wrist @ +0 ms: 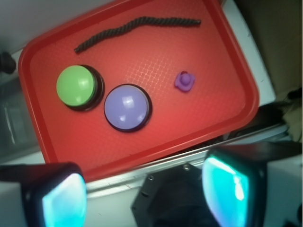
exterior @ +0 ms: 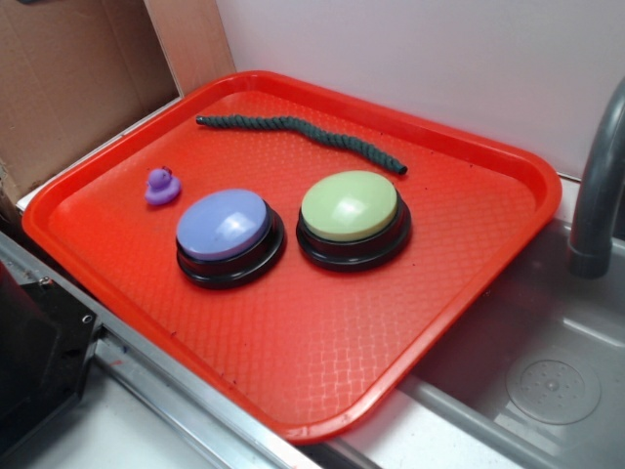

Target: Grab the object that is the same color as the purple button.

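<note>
A tiny purple rubber duck (exterior: 162, 186) sits on the red tray (exterior: 322, 332) near its left edge, just left of the lavender domed button (exterior: 229, 234). In the wrist view the duck (wrist: 184, 81) lies right of the lavender button (wrist: 127, 107). My gripper (wrist: 144, 196) is open and empty, high above and off the tray's near edge, over the robot's black base. Its two teal-padded fingers (wrist: 64, 201) show at the bottom of the wrist view. The gripper does not show in the exterior view.
A light green domed button (exterior: 352, 217) stands right of the lavender one. A dark green rope (exterior: 298, 137) lies along the tray's far side. A steel sink (exterior: 547, 381) with a grey faucet (exterior: 598, 186) is to the right. Cardboard (exterior: 68, 78) stands at the left.
</note>
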Controlling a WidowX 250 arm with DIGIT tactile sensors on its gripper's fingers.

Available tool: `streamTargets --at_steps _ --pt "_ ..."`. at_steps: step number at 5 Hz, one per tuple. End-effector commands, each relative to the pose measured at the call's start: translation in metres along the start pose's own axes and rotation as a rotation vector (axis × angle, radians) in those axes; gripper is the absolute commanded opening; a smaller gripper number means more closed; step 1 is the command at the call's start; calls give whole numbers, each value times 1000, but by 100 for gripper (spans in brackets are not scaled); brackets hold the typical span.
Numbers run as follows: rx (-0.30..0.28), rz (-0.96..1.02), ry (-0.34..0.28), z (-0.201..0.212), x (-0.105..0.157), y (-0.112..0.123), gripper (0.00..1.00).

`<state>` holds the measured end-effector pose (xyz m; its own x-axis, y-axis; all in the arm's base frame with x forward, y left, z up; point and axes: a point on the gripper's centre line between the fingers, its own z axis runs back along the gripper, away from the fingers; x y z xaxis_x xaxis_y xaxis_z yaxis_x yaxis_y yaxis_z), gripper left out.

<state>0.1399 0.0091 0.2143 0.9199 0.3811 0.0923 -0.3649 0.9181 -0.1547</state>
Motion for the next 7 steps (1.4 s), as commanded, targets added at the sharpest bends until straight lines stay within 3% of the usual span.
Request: streamTargets --at_steps 1,2,4,7 --pt "-77 388 -89 -47 34 30 100" --pt "-74 505 -119 -75 45 43 100" --pt "4 658 -185 -122 63 59 100" --pt "100 742 -185 -173 83 78 100"
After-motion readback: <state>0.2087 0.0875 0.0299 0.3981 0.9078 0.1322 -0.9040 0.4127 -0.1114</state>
